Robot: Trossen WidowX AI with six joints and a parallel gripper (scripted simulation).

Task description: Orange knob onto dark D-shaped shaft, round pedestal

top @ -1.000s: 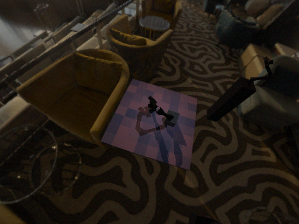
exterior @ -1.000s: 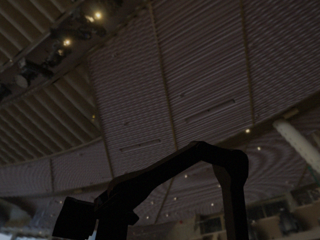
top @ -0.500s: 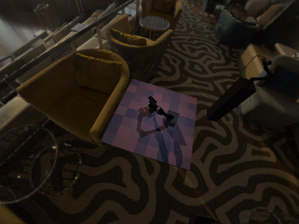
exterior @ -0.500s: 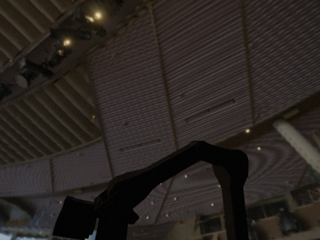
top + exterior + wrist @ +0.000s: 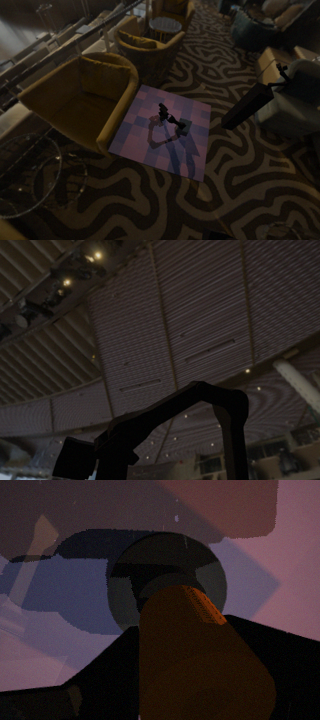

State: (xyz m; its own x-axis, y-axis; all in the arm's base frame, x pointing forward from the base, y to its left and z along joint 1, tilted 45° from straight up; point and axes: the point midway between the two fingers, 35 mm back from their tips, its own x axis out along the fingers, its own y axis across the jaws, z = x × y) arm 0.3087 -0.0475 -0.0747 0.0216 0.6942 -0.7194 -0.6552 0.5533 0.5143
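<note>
In the wrist view the orange knob (image 5: 205, 665) is between the two dark fingers of my gripper (image 5: 180, 629), which is shut on it. The round grey pedestal (image 5: 216, 582) shows beyond the knob's far end, partly in shadow. The knob overlaps the pedestal's near part. A dark rounded shape shows just past the knob's end, but I cannot tell if it is the shaft. The shaft's flat side and the gap between knob and pedestal are hidden. In the top view my gripper is small and dark, low over the table; knob and pedestal cannot be made out there.
The arm stands on a grey-green base block (image 5: 188, 123) on the pink and blue checkered table top (image 5: 155, 157). Shadows of the arm fall across it. A yellow armchair (image 5: 103, 103) stands beside the table. The exterior view shows the dark arm (image 5: 165, 413) against the ceiling.
</note>
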